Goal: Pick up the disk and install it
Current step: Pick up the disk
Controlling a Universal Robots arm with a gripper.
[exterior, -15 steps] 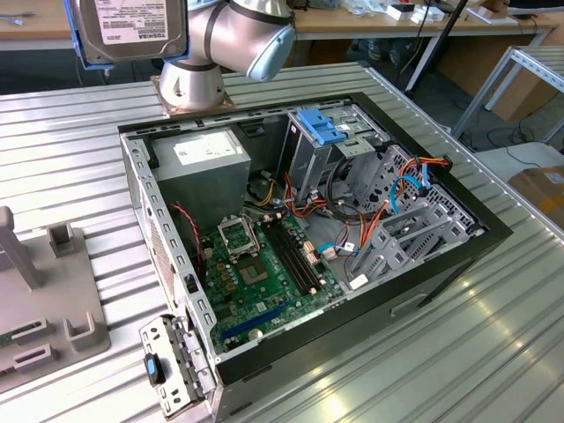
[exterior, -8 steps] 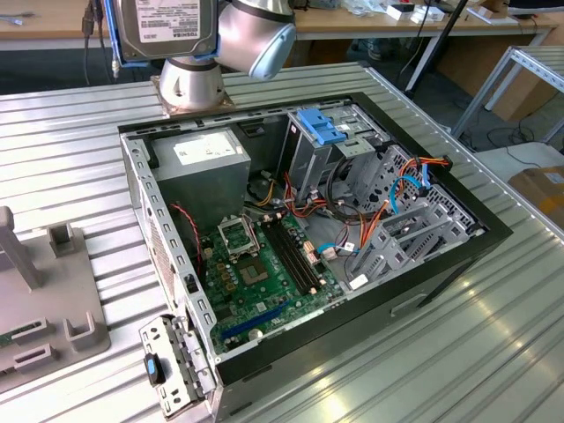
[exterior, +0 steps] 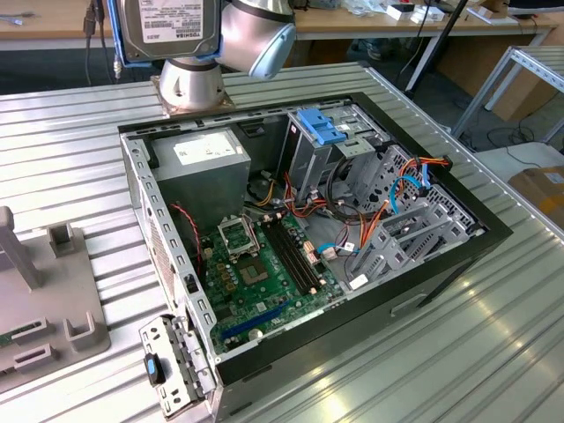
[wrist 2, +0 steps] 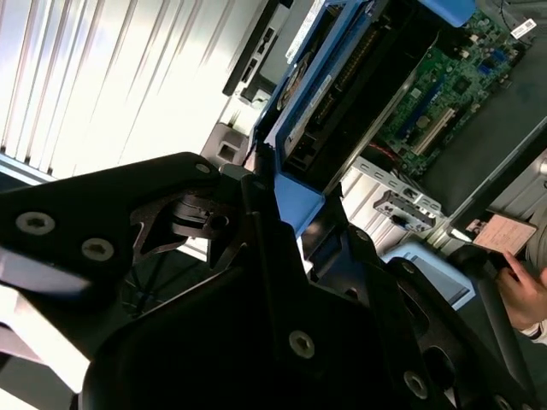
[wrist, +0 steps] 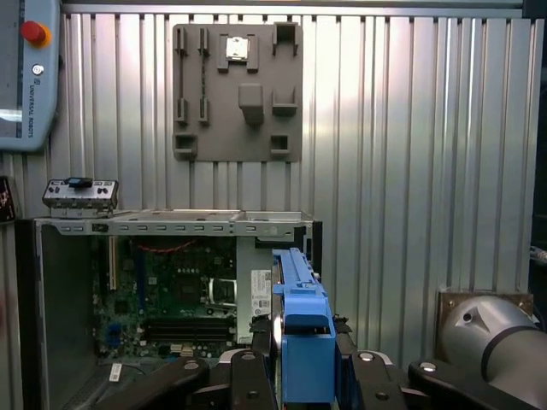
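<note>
The jaws grip the disk (wrist: pixel 305 342) edge-on, holding it high, seemingly over one side of the open computer case (exterior: pixel 141 189).

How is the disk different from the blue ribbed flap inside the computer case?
Place: the disk is up in the air, gripped by the claw; the flap sits inside the computer case.
Look: the disk is a grey metal block with only a thin blue frame around it; the flap is blue all over and ribbed.
Shared: both have bright blue plastic.
</note>
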